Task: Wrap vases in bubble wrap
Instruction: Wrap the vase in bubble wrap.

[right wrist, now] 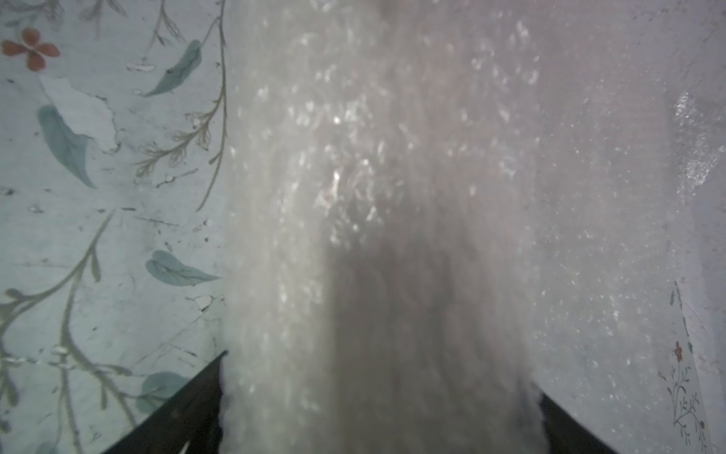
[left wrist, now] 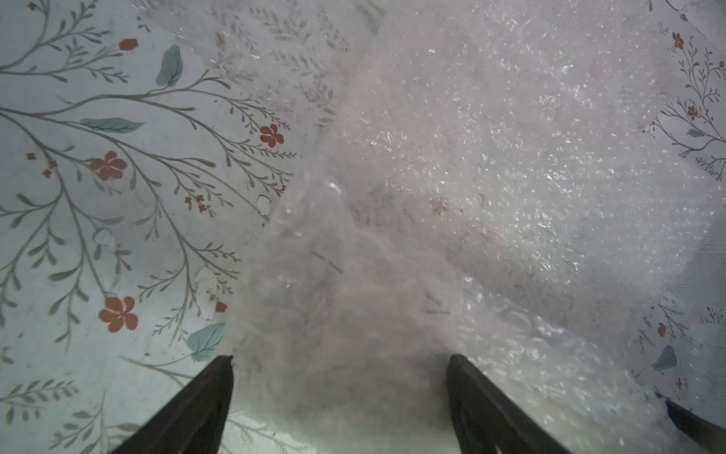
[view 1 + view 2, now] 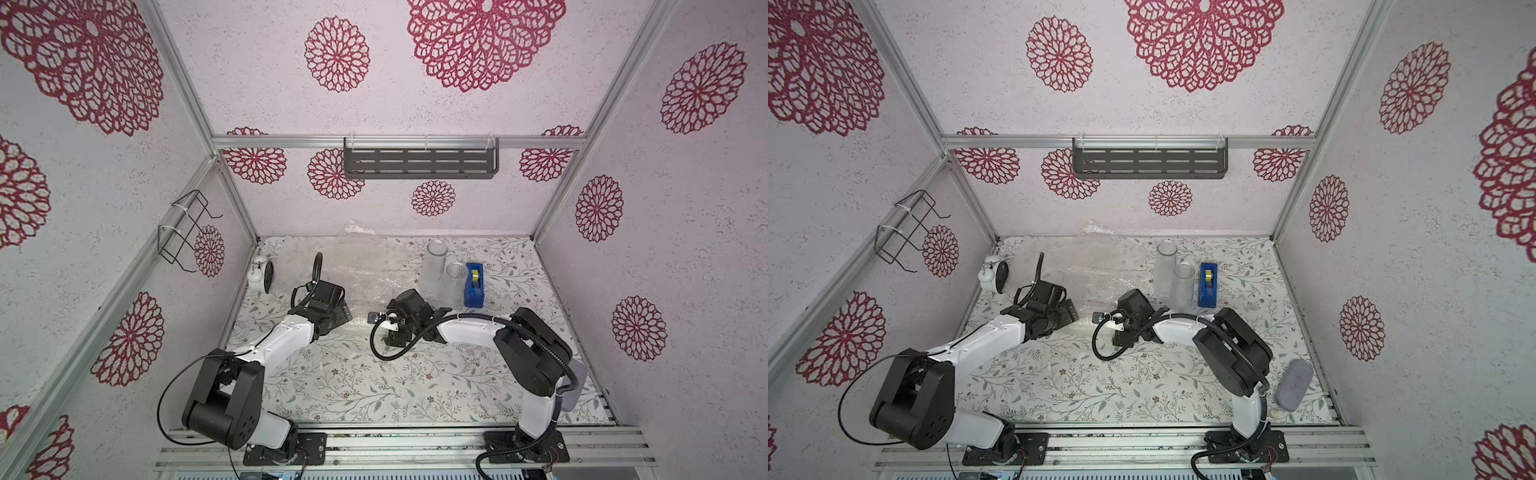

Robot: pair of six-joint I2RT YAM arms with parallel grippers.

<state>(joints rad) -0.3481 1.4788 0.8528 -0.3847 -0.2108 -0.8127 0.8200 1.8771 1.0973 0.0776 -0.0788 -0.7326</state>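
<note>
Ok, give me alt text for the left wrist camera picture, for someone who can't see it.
A bulky, crinkled bundle of bubble wrap lies between the left gripper's two dark fingers, which stand wide apart at its sides; whether they squeeze it is unclear. More wrap spreads beyond it, over a pale table cover printed with branches and red flowers.

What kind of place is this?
Probably a robot test booth, dressed like a home: an aluminium frame, flowered wall panels, and a left arm and right arm bolted to a rail.
</note>
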